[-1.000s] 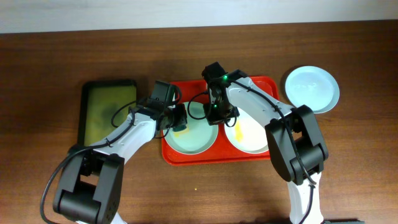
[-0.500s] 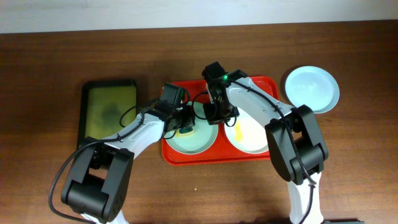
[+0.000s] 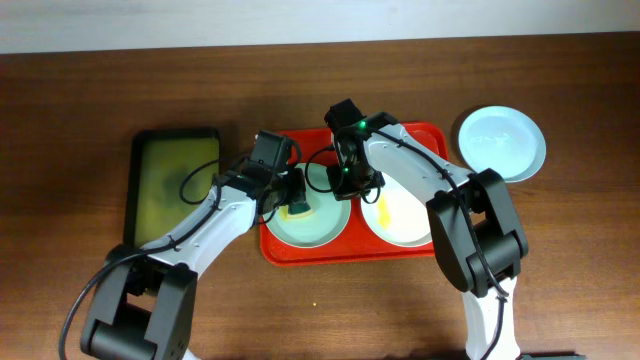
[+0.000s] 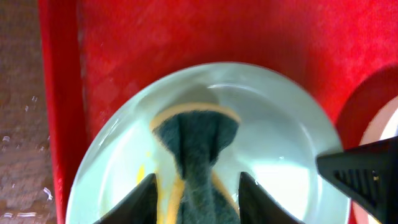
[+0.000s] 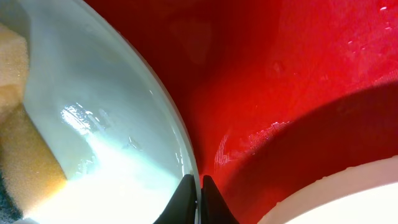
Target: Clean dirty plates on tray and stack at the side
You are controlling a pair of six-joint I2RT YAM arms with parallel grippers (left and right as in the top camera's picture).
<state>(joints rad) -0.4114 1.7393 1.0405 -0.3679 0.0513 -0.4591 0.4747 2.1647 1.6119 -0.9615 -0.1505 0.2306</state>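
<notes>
The olive-green tray [image 3: 175,185] sits far to my left on the table [image 3: 70,90] and plays no part right now. Next along, my left claw [image 3: 296,203] is open around a sponge [image 4: 196,140]. Its fingers [image 4: 147,198] stand on either side of the dark scouring pad, with yellow foam showing at the edges. The sponge lies flat on the mint plate [image 3: 325,225], which lies in the left half of the red tray [image 3: 420,133]. In the left wrist view a thin yellow smear [image 4: 140,175] shows beside the sponge, and the rest of the plate looks wet and mostly clean. At that plate's right edge my right claw [image 3: 346,181] is drawn narrow and pinches the rim, so the plate cannot slide under the rubbing. Just beside it in the same tray lies the white plate [image 3: 405,222], with a bold yellow streak across it. Furthest right, off the tray on the bare wood, rests a third plate [image 3: 502,143], pale blue and spotless-looking.

I judge scrubbing the mint plate to be the step in hand, with one plate apparently done and the white one yet to come. Next I need to grip the sponge and sweep it over that remaining smear with steady downward pressure while my right claw grips the rim firmly. Then I lift the plate out toward the one at the side.
</notes>
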